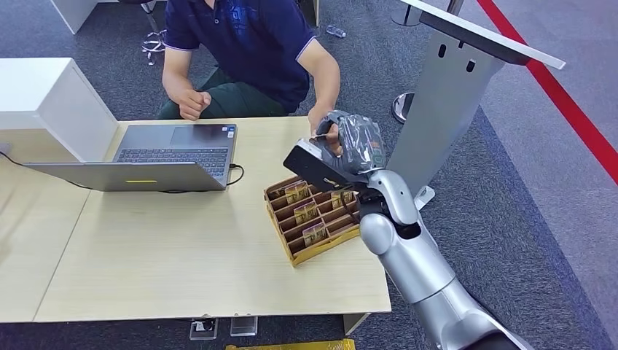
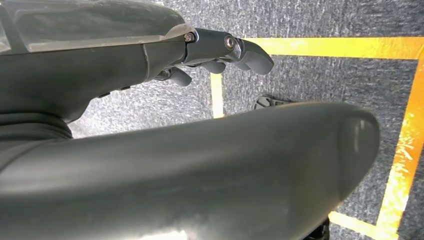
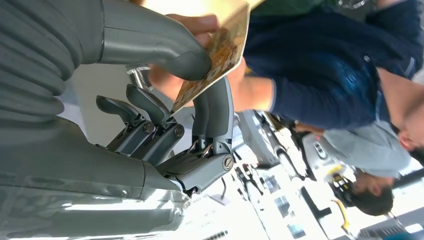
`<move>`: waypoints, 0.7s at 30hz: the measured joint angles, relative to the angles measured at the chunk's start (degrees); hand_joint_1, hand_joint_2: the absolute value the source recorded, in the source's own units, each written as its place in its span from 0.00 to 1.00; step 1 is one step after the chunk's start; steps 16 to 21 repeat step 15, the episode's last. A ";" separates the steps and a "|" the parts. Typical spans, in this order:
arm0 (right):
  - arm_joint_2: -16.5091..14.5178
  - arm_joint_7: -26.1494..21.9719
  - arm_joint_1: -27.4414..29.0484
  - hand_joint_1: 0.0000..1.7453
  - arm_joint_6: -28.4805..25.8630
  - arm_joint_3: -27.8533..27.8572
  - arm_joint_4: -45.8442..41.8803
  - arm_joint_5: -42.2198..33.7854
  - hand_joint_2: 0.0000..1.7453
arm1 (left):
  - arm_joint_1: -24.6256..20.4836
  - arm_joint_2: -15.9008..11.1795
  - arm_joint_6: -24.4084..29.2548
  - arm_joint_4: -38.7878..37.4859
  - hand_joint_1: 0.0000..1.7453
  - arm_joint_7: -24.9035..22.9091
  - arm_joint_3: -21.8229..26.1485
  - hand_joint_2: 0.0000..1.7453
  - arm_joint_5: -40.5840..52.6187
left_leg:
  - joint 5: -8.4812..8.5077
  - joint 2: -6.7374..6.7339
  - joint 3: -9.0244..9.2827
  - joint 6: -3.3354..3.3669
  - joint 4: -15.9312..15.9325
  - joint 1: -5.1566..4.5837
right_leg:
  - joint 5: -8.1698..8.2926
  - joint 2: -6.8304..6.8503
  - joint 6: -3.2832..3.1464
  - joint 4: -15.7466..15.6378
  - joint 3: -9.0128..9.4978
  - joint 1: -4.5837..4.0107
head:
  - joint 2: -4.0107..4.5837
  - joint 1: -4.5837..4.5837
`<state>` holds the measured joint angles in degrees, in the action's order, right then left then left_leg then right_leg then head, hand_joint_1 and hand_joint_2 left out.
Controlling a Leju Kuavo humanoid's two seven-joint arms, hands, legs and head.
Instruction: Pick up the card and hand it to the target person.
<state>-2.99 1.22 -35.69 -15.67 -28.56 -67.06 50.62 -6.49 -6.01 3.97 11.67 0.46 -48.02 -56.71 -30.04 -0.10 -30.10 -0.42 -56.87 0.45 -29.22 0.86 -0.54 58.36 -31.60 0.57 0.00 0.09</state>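
The robot's right hand (image 1: 355, 142) is reaching out past the far edge of the pale wooden table (image 1: 182, 255), raised above the wooden card holder (image 1: 315, 217) and toward the seated person (image 1: 248, 51) in the dark blue shirt. In the right wrist view, that hand (image 3: 165, 115) is pinching the card (image 3: 220, 52) between its thick grey thumb and two darker fingers (image 3: 215, 107), while the other fingers are sitting curled lower and apart from it. The card is a thin yellow-brown printed piece, and the person's hand (image 3: 200, 25) is touching its far side, with fingers lying along the edge right by the robot's thumb. From the head view, the person's hand (image 1: 321, 125) is meeting the robot's hand just beyond the card holder, though the card itself is too small to make out there.

The card holder is sitting near the table's right end, tilted at an angle, with several more cards standing in its slots. An open grey laptop (image 1: 157, 157) is resting well to the left of the holder, its cable curling between the two. The person's other hand is making a fist just behind the laptop.

The left hand (image 2: 220, 52) is hanging over grey carpet with yellow floor tape (image 2: 320, 47), fingers bent loosely and holding nothing.
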 joint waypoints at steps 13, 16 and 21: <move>-6.07 -1.03 -8.02 0.00 -4.75 -1.93 16.05 3.41 1.00 | 0.21 -0.04 -0.52 -0.01 0.00 -0.14 -0.68 0.00 -0.09 | 0.00 0.03 -0.04 0.00 0.00 0.00 | 0.00 0.01 0.00 0.01 -0.06 0.00 | 0.00 0.01; -6.39 -1.15 -8.28 0.00 -4.77 -2.04 16.93 3.38 1.00 | 0.26 -0.04 -0.44 -0.02 0.00 -0.10 -0.68 0.00 -0.23 | 0.01 0.03 -0.05 0.00 0.00 0.00 | 0.00 0.01 0.00 0.01 -0.06 0.00 | 0.00 -0.01; -6.39 -1.15 -8.28 0.00 -4.77 -2.04 16.93 3.38 1.00 | 0.26 -0.04 -0.44 -0.02 0.00 -0.10 -0.68 0.00 -0.23 | 0.01 0.03 -0.05 0.00 0.00 0.00 | 0.00 0.01 0.00 0.01 -0.06 0.00 | 0.00 -0.01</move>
